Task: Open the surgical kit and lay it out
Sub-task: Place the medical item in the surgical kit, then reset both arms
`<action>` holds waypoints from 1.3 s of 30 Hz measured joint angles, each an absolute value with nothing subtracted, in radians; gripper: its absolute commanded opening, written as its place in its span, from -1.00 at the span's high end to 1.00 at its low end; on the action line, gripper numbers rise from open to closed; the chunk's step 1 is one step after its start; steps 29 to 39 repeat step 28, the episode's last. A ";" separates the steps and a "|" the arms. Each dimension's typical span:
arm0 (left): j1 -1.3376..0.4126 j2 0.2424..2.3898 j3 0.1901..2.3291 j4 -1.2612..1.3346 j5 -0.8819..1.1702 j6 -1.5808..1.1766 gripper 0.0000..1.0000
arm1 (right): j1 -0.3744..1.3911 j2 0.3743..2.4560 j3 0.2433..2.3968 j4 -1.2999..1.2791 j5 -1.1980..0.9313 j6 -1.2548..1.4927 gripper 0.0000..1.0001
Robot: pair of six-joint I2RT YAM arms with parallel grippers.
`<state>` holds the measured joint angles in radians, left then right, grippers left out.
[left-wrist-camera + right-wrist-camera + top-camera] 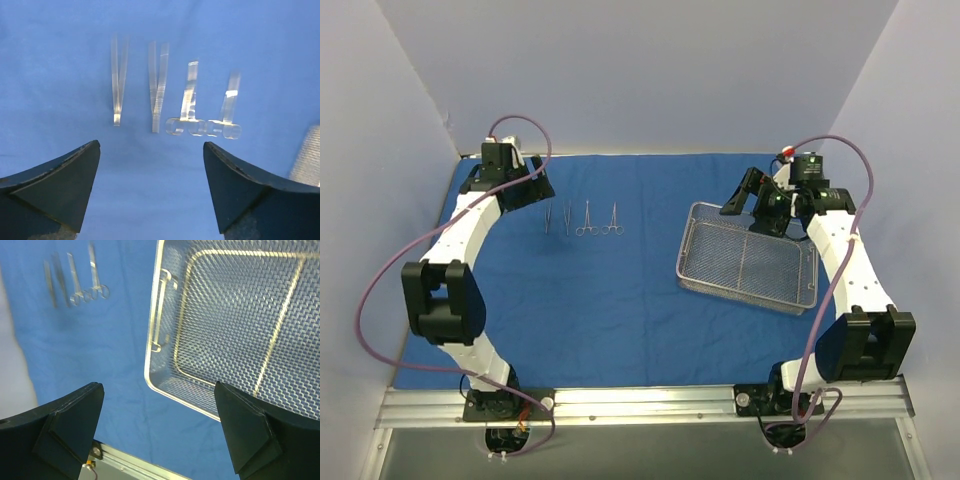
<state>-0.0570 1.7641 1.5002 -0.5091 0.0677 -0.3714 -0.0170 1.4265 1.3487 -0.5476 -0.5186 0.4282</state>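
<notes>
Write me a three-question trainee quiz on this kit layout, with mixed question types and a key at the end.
1. True or false: the wire-mesh tray has instruments in it.
2. How many instruments lie in the row on the blue cloth?
3. The left claw and right claw are: A) each shut on an instrument; B) both open and empty; C) both shut on the cloth.

Key: 1 false, the tray is empty; 2 four; 3 B.
</notes>
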 measured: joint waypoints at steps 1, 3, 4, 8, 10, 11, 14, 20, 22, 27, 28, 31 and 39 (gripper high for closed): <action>-0.057 1.731 1.488 -0.503 0.084 -0.385 -0.88 | -0.007 1.426 1.333 -0.549 -0.509 0.428 -0.99; -0.057 1.664 1.447 -0.484 0.124 -0.403 -0.88 | 0.012 1.422 1.303 -0.551 -0.477 0.425 -1.00; -0.057 1.635 1.423 -0.479 0.142 -0.414 -0.88 | 0.025 1.418 1.288 -0.550 -0.448 0.423 -0.99; -0.061 1.497 1.298 -0.465 0.229 -0.470 -0.88 | 0.059 1.369 1.229 -0.534 -0.362 0.418 -0.99; -0.065 1.428 1.241 -0.451 0.270 -0.506 -0.88 | 0.068 1.315 1.182 -0.515 -0.335 0.417 -0.99; -0.069 1.390 1.208 -0.433 0.296 -0.525 -0.88 | 0.068 1.282 1.154 -0.500 -0.323 0.415 -0.99; -0.080 1.270 1.103 -0.369 0.364 -0.595 -0.87 | 0.067 1.190 1.072 -0.453 -0.310 0.414 -0.99; -0.097 1.022 0.845 -0.142 0.514 -0.766 -0.88 | 0.067 1.033 0.868 -0.298 -0.369 0.430 -0.99; -0.099 0.951 0.772 -0.082 0.550 -0.817 -0.88 | 0.067 0.968 0.795 -0.238 -0.407 0.445 -0.99; -0.104 0.771 0.611 0.057 0.616 -0.949 -0.87 | 0.067 0.737 0.610 -0.123 -0.478 0.508 -0.99; -0.107 0.737 0.575 0.092 0.627 -0.979 -0.88 | 0.067 0.695 0.580 -0.110 -0.485 0.521 -0.99; -0.107 0.737 0.575 0.092 0.627 -0.979 -0.88 | 0.067 0.695 0.580 -0.110 -0.485 0.521 -0.99; -0.107 0.737 0.575 0.092 0.627 -0.979 -0.88 | 0.067 0.695 0.580 -0.110 -0.485 0.521 -0.99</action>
